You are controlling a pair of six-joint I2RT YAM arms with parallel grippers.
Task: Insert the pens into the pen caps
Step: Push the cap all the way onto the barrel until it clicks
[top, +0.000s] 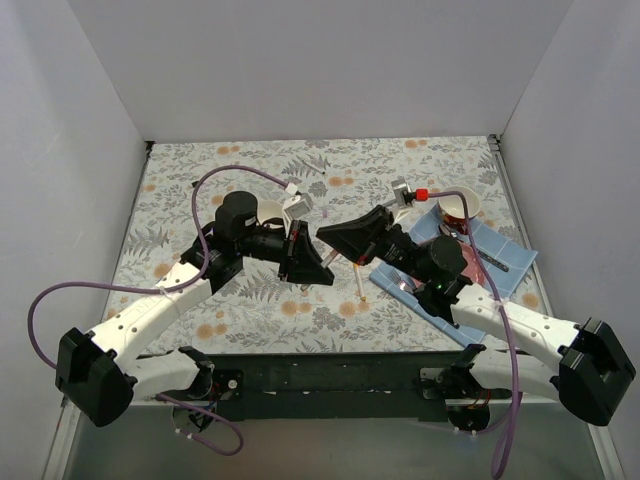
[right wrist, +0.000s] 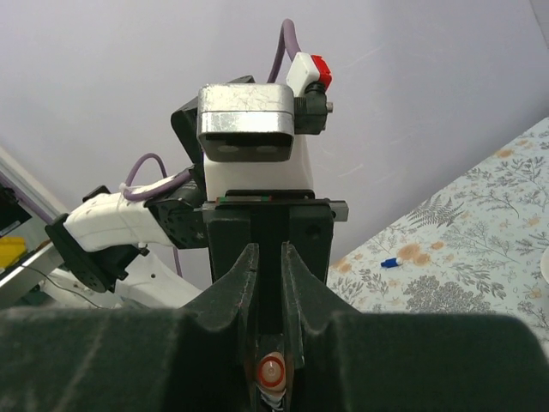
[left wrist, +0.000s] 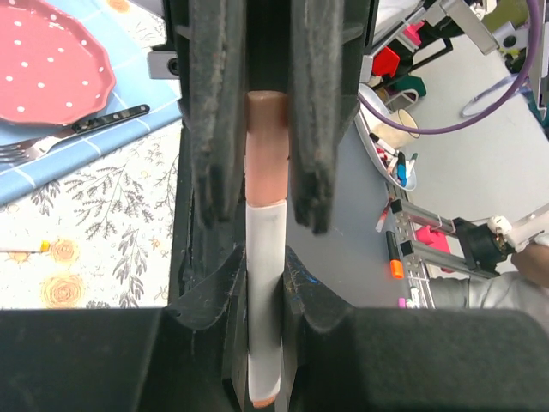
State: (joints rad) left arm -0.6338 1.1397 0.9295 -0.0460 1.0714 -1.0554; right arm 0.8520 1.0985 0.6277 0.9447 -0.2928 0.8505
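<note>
The cap cannot be seen from the top external view. The left gripper and the right gripper meet tip to tip over the middle of the grey leaf-and-orange-flower printed cloth, and a short piece of the pen shows between them. A loose thin pale pen lies on the cloth just in front of the right gripper, near the edge of the blue placemat. A round white cup stands behind the left gripper.

In the left wrist view, the short white-barrelled pen stands upright in the frame. The left gripper's fingers are pinched on its lower barrel, and an orange end shows at the very bottom. Its upper end sits inside the brownish-orange plastic cap. The right gripper's long black fingers press on both sides of the cap. To the left, a red plate with white dots and a grey metal fork rest on the placemat. A small pen with an orange-yellow end lies apart on the cloth.

The right wrist view looks down the right gripper's own fingers, which stand close together on an orange-rimmed round end. The left gripper faces it directly.
</note>
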